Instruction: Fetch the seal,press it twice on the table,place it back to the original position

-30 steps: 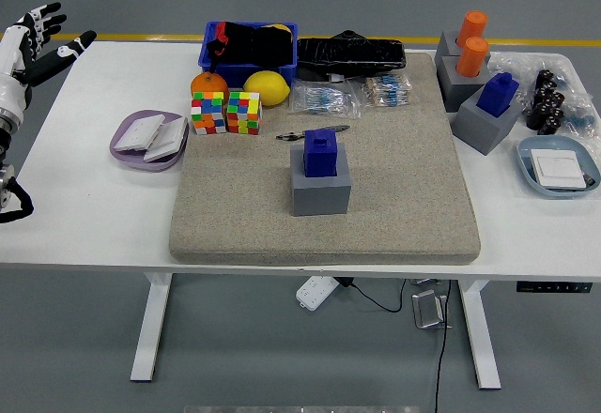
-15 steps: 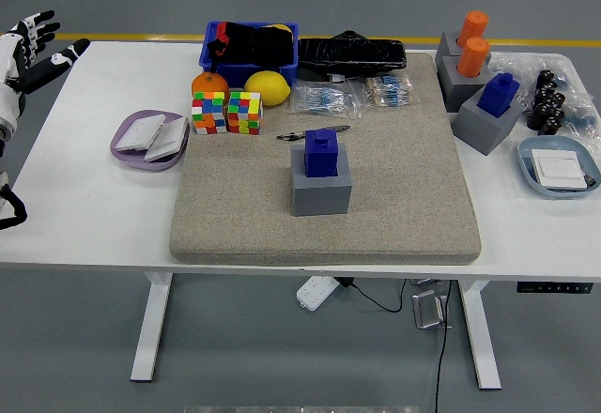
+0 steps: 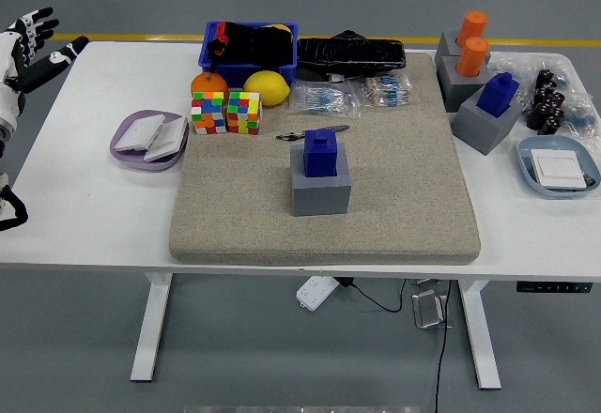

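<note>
A blue seal (image 3: 322, 153) stands upright in its grey holder block (image 3: 321, 188) at the middle of the beige mat (image 3: 404, 197). My left hand (image 3: 33, 47) hovers at the picture's far left edge, over the table's back left corner, fingers spread and holding nothing. It is far from the seal. My right arm is out of view.
More seals sit at the right: a blue one (image 3: 497, 95) in a grey block and two orange ones (image 3: 472, 42). On the back part of the mat are colour cubes (image 3: 226, 113), an orange, a lemon (image 3: 266, 87), a blue bin (image 3: 248, 49), plastic bags. A purple dish (image 3: 147, 141) lies left, a blue dish (image 3: 559, 166) right.
My left hand has barely moved; nothing on the table has moved.
</note>
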### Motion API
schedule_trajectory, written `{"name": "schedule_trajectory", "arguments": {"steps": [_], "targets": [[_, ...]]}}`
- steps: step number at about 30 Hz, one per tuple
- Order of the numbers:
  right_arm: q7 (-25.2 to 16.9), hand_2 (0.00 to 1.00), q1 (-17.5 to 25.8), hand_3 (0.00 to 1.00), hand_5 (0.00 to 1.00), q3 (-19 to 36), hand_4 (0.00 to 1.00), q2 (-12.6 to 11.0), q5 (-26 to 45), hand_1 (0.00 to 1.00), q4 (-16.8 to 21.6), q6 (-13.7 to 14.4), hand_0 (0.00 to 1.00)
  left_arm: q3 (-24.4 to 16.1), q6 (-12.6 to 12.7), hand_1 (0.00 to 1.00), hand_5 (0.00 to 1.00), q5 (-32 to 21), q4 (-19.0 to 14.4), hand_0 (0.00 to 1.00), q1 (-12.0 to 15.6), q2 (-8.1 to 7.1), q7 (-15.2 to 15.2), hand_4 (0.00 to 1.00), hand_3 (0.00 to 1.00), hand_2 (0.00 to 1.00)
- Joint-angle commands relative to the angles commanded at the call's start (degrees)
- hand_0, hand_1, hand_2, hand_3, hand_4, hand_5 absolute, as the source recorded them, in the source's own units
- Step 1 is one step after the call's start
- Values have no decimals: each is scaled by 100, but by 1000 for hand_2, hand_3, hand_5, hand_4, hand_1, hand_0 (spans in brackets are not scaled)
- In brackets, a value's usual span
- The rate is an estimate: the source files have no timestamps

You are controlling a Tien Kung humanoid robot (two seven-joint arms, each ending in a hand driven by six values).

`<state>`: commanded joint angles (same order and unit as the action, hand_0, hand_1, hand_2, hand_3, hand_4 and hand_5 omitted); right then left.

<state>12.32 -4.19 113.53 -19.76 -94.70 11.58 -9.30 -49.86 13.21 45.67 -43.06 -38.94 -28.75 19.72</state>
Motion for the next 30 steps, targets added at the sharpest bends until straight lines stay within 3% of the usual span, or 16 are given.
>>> {"name": "schedule_trajectory", "arguments": {"steps": [11,30], "targets": [[-3,710,56,718,527,34,836,72,50,730,-75,5,868,112,0,908,467,-229,42,932,309,36,-7,961,888,916],[-1,709,149,721,526,104,835,-33,146,730,-116,16,868,341,-11,908,468,-195,14,931,336,22,-52,958,889,913]]}}
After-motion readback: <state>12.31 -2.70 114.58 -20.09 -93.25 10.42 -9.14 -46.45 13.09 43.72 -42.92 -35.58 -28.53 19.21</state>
